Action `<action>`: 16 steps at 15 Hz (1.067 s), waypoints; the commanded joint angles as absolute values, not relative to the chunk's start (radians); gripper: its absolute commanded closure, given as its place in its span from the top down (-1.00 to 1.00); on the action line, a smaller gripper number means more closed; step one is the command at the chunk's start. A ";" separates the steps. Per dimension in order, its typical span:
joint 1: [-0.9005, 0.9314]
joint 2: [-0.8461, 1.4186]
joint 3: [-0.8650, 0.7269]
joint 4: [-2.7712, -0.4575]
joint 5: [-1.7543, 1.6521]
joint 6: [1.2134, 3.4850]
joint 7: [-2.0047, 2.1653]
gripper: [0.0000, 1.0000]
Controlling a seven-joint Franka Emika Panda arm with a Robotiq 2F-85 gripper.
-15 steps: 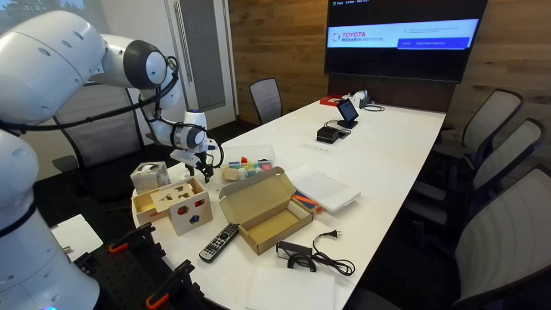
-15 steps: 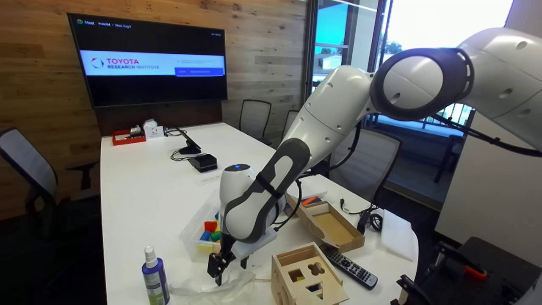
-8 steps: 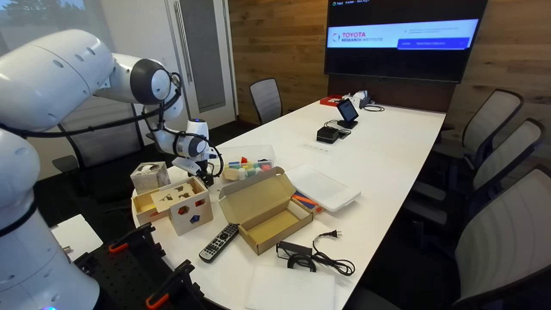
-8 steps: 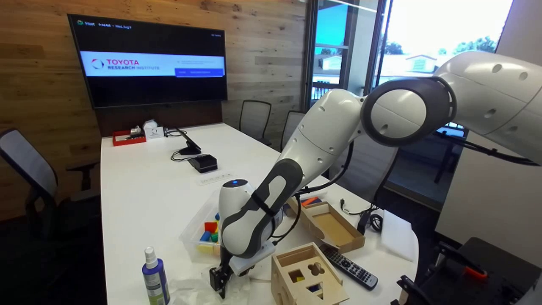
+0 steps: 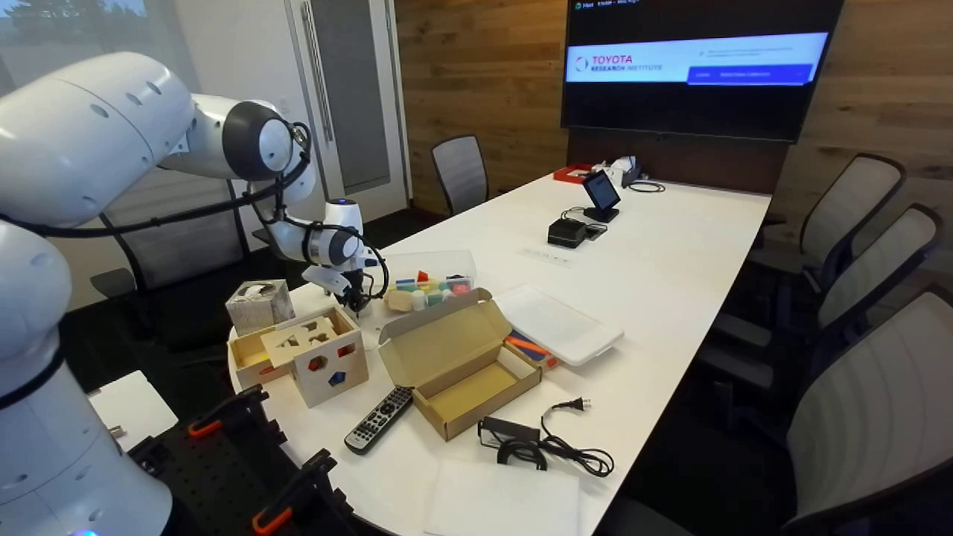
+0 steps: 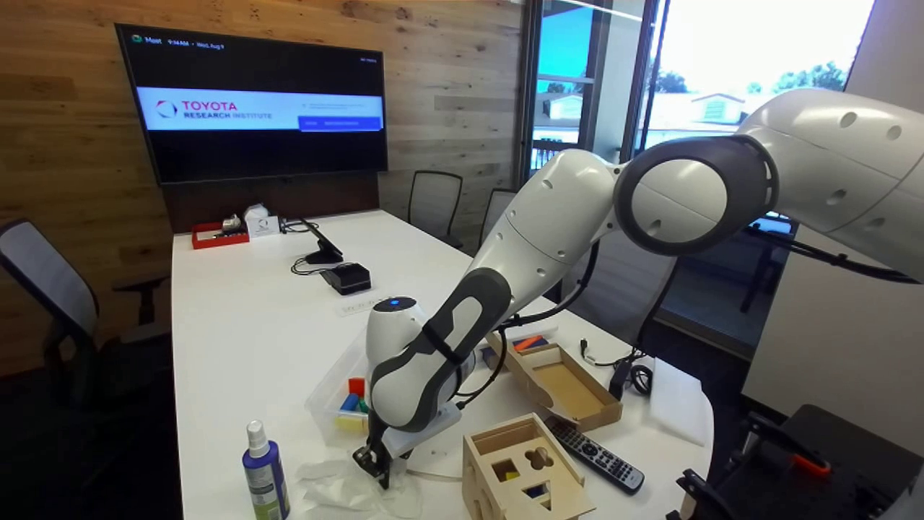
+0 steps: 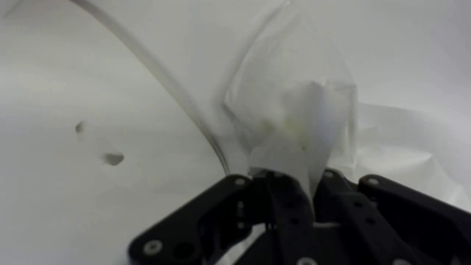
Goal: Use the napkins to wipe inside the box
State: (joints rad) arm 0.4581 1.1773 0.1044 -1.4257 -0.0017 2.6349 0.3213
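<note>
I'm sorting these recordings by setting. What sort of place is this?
Probably an office meeting room: a long white table, grey mesh-backed chairs along its sides, and a large rectangular black screen showing "Toyota Research Institute" against the wood-panelled wall.

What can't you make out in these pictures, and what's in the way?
Napkin: wrist view; the jaws hide its gripped part.
Spray bottle: an exterior view; the bottom edge cuts off its base.
Plastic bin: an exterior view; the arm hides part of its blocks.
Cardboard box: both exterior views; any dirt inside would be too small.
TV: both exterior views; blue banner's text is blurred.
</note>
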 commanded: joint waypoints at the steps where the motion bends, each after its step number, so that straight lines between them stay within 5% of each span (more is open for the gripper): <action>1: 0.474 1.136 0.084 -1.454 -0.002 2.635 0.331 -1.00; 16: 0.475 0.443 -0.042 -1.959 -0.114 2.347 0.566 -0.98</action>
State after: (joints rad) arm 0.4595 0.6175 0.0178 -1.8085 -0.0511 2.4138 0.4382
